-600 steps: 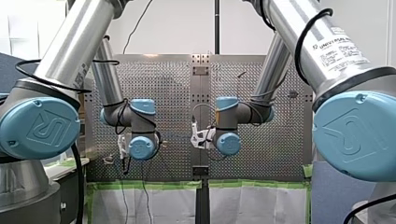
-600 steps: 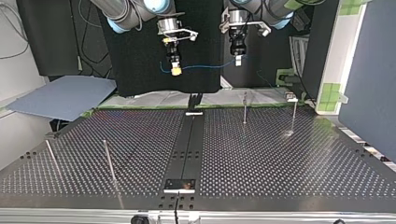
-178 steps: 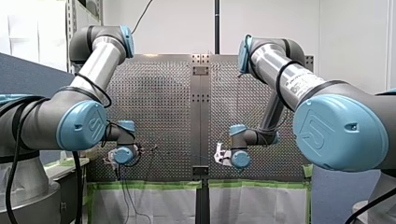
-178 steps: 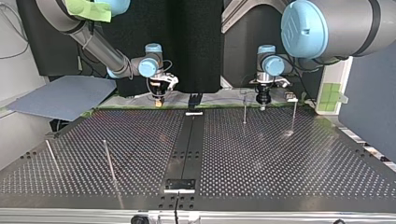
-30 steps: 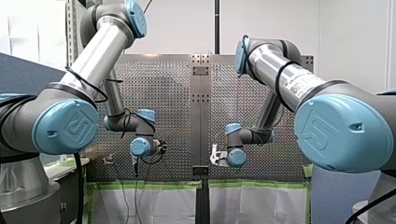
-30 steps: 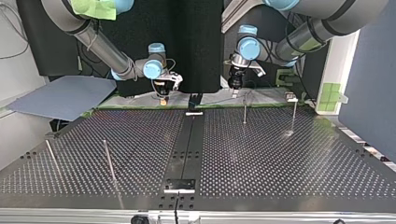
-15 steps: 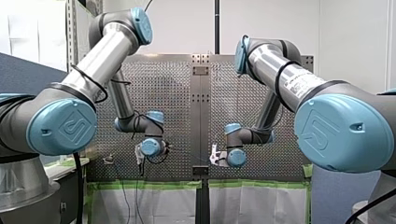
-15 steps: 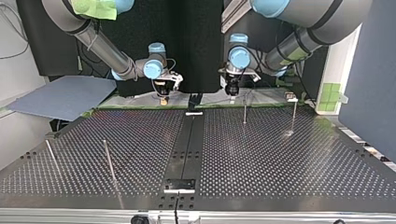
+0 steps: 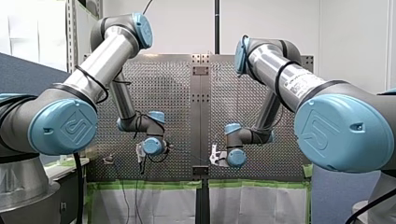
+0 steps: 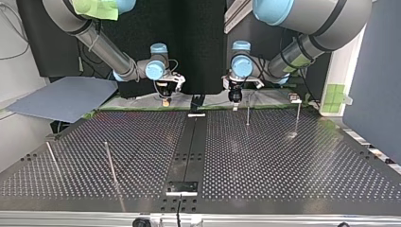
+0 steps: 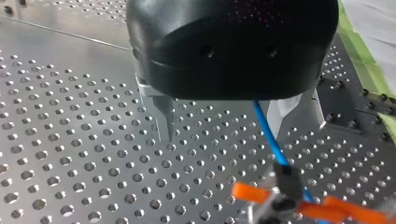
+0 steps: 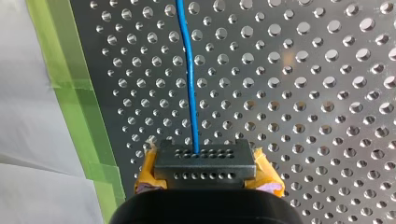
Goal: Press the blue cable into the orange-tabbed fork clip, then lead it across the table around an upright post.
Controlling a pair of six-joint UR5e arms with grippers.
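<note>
Along the upper edge of the table (image 10: 283,161) in the top view, near the right corner, the blue cable (image 11: 267,137) already seems seated in the clip (image 11: 287,184) with orange tabs, so I judge the pressing done and the leading about to begin. My left gripper (image 10: 232,100) hangs just beside the nearer post (image 10: 247,109) with its fingers apart, the cable running from the clip up between them, close by one finger. My right gripper (image 10: 165,101), to its left in that view, pinches the cable between yellow pads. The next move calls for carrying the cable round that post, kept taut without tugging it out of the clip.
</note>
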